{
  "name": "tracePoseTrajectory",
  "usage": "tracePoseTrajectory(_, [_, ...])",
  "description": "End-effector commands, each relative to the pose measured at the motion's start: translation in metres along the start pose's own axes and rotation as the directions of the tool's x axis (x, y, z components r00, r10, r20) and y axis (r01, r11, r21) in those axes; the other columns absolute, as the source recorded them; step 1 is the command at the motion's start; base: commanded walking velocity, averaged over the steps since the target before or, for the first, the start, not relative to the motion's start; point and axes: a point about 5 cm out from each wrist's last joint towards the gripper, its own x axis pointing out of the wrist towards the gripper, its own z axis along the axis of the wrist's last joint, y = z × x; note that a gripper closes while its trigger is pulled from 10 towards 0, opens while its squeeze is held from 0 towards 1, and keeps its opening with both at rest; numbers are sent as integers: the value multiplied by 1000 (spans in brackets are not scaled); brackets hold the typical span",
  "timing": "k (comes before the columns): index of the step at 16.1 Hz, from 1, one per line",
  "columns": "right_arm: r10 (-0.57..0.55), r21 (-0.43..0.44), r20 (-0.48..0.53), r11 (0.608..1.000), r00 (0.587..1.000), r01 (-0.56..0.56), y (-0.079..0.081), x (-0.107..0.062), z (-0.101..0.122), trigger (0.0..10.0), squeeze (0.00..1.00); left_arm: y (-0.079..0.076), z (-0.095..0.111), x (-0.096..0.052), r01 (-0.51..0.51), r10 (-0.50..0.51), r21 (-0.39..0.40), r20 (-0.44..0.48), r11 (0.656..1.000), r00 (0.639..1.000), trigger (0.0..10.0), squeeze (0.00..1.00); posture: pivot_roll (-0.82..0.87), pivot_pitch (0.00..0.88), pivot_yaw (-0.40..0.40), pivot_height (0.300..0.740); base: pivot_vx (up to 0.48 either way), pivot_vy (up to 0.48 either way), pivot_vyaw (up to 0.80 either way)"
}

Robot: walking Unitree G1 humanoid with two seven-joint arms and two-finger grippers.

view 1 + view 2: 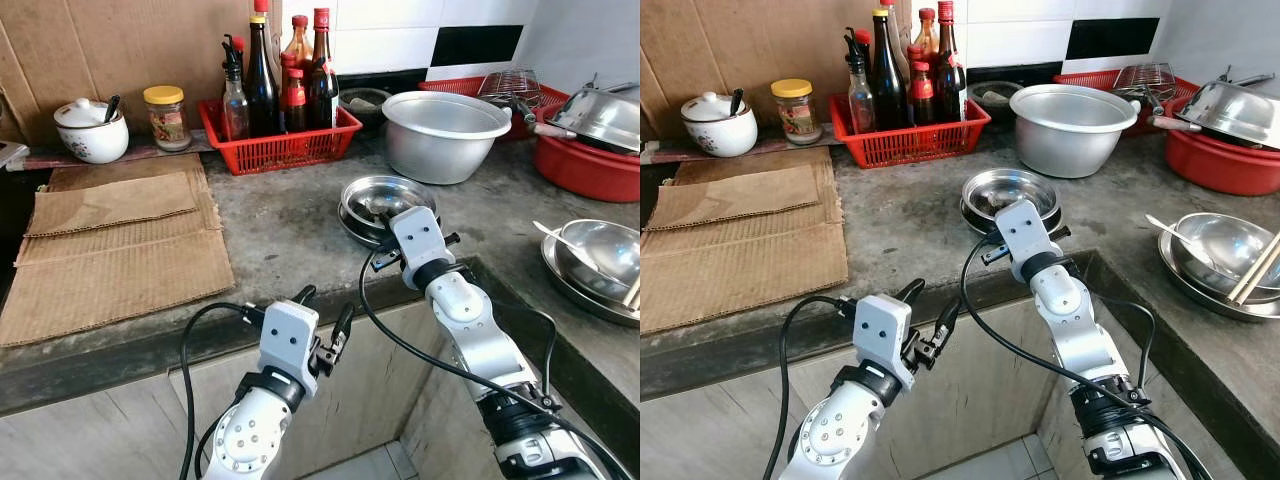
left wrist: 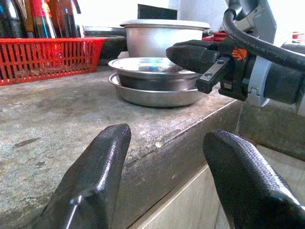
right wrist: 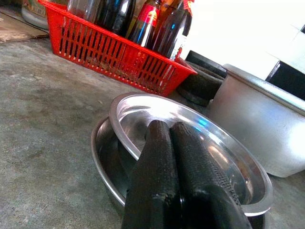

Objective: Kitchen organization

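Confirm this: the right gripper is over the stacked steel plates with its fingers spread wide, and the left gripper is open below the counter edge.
Not quite. The right gripper is over the stacked steel plates, but its fingers are pressed together, not spread, as the right wrist view shows. The rest holds: the left gripper is open below the counter edge.

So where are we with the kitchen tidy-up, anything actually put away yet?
Done: sauce bottles already stand in the red basket. In hand: right gripper, fingers shut, rests over the upper of two stacked steel plates; nothing lifted. Left gripper hangs open below the counter edge. Left: steel bowls, chopsticks and spoon.
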Motion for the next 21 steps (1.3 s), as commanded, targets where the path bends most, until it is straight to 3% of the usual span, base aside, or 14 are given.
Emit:
tracePoseTrajectory(1, [-20, 3, 22, 1000, 1000, 20, -5, 3, 5, 0, 0, -1, 4, 2, 1, -1, 0, 17, 1000, 1000, 10000, 0, 83, 18, -64, 740, 0, 0, 0])
tracePoseTrajectory(5, [-143, 74, 62, 988, 988, 138, -18, 1, 15, 0, 0, 0, 4, 2, -3, 3, 2, 16, 1000, 1000, 10000, 0, 87, 16, -65, 740, 0, 0, 0])
tracePoseTrajectory(6, [-238, 162, 123, 963, 964, 217, -29, -4, 31, 0, 0, 1, 4, 2, -7, 7, 3, 16, 1000, 1000, 10000, 0, 87, 16, -65, 740, 0, 0, 0])
tracePoseTrajectory(7, [-264, 226, 151, 947, 953, 226, -29, -8, 39, 0, 0, 1, 3, 3, -8, 7, 2, 14, 1000, 1000, 10000, 0, 82, 11, -60, 740, 0, 0, 0])
tracePoseTrajectory(11, [-306, 291, 202, 926, 930, 242, -22, -30, 56, 0, 0, 2, 3, 4, -11, 11, 5, 14, 1000, 1000, 10000, 0, 79, 2, -59, 740, 0, 0, 0])
tracePoseTrajectory(13, [-354, 330, 186, 901, 916, 281, -18, -52, 61, 0, 0, 7, 3, 3, -31, 31, 30, 10, 999, 999, 10000, 0, 75, 0, -52, 740, 0, 0, 0])
tracePoseTrajectory(16, [-386, 354, 148, 880, 911, 316, -15, -70, 59, 0, 0, 10, 3, 3, -31, 31, 30, 15, 999, 999, 10000, 0, 68, 0, -45, 740, 0, 0, 0])
tracePoseTrajectory(21, [-393, 389, 78, 858, 916, 335, -6, -85, 53, 0, 0, 10, 3, 3, -24, 23, 41, 17, 999, 1000, 10000, 0, 64, 0, -32, 740, 0, 0, 0])
